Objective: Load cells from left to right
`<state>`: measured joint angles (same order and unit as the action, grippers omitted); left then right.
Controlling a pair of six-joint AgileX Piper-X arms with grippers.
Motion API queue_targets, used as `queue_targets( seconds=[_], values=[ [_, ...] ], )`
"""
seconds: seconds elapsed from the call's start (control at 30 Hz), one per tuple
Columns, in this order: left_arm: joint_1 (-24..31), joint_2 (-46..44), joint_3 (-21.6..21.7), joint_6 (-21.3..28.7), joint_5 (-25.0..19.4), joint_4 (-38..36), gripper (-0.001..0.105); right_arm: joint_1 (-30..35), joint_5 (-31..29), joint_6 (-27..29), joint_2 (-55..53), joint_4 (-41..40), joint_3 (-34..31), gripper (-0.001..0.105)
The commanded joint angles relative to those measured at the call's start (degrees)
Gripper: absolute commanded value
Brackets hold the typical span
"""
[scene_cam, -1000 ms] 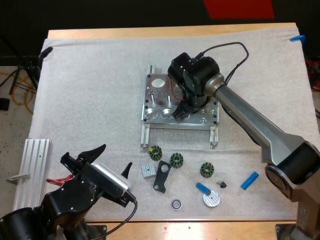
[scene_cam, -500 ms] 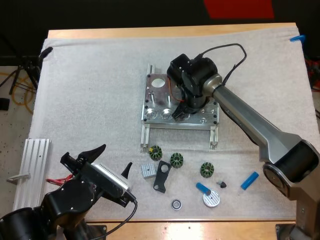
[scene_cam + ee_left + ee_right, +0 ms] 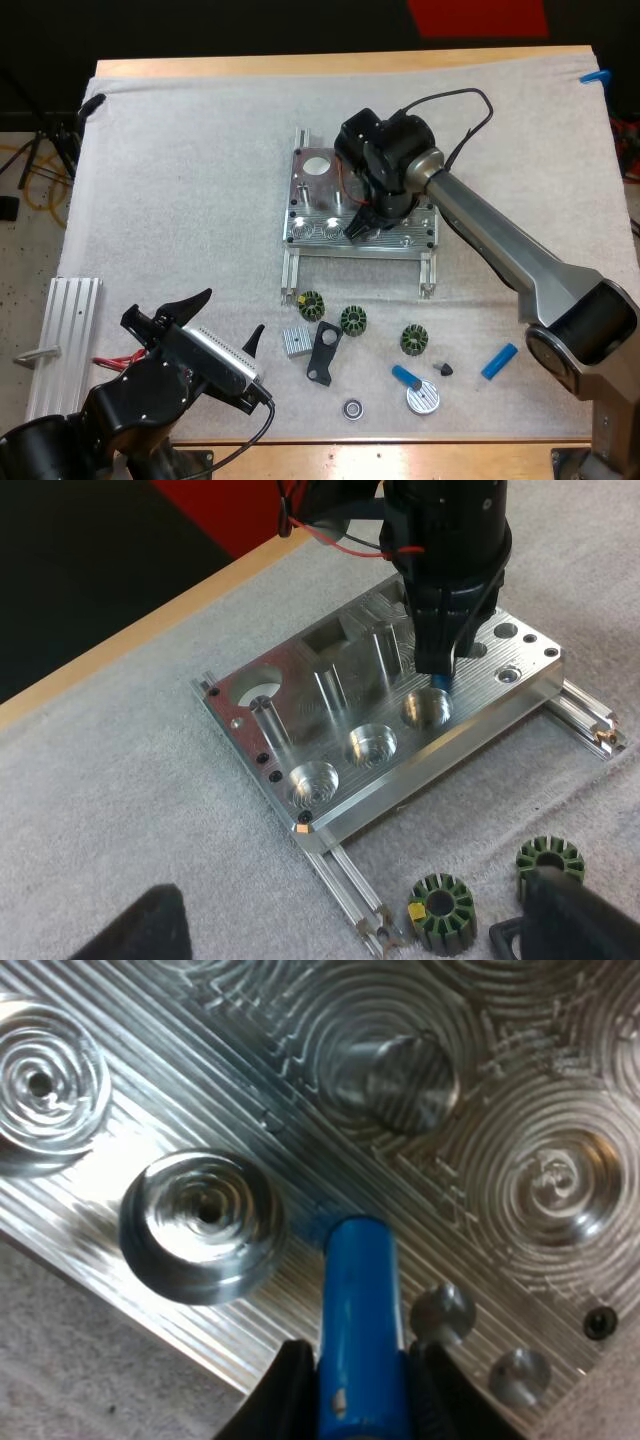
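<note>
Cell (image 3: 355, 1320) shifted slightly with right gripper (image 3: 362, 222) since a second ago, clamped between its fingers, tip ahead of them at fixture (image 3: 311, 193) face, just beside a socket (image 3: 205, 1222), left gripper (image 3: 222, 322) well apart, fingers spread wide, holding nothing.

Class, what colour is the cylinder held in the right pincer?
The cylinder is bright blue, clearest in the right wrist view.

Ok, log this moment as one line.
right jaws: shut on blue cell | cell tip: at fixture pocket edge | left jaws: open
</note>
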<state>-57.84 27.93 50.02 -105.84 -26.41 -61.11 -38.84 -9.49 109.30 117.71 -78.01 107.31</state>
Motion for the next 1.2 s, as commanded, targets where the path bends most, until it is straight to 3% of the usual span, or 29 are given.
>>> queue_targets(
  seconds=[0.0, 0.2, 0.37, 0.87, 1.17],
  values=[
    [-0.18, -0.33, 0.12, -0.63, -1.26, 0.9, 0.067, -0.17, -0.98, 0.6, 0.36, -0.92, 0.05, 0.0],
    [-0.18, -0.33, 0.12, -0.63, -1.26, 0.9, 0.067, -0.17, -1.92, 0.6, 0.36, -1.37, 0.05, 0.0],
    [-0.18, -0.33, 0.12, -0.63, -1.26, 0.9, 0.067, -0.17, 2.15, 0.6, 0.36, -1.37, 0.05, 0.0],
    [-0.18, -0.33, 0.12, -0.63, -1.13, 0.9, 0.067, -0.17, 1.64, 0.6, 0.36, 2.74, 0.05, 0.0],
    [-0.18, -0.33, 0.12, -0.63, -1.13, 0.9, 0.067, 0.38, 0.59, 0.6, 2.29, 1.17, -0.16, 0.0]
  ],
)
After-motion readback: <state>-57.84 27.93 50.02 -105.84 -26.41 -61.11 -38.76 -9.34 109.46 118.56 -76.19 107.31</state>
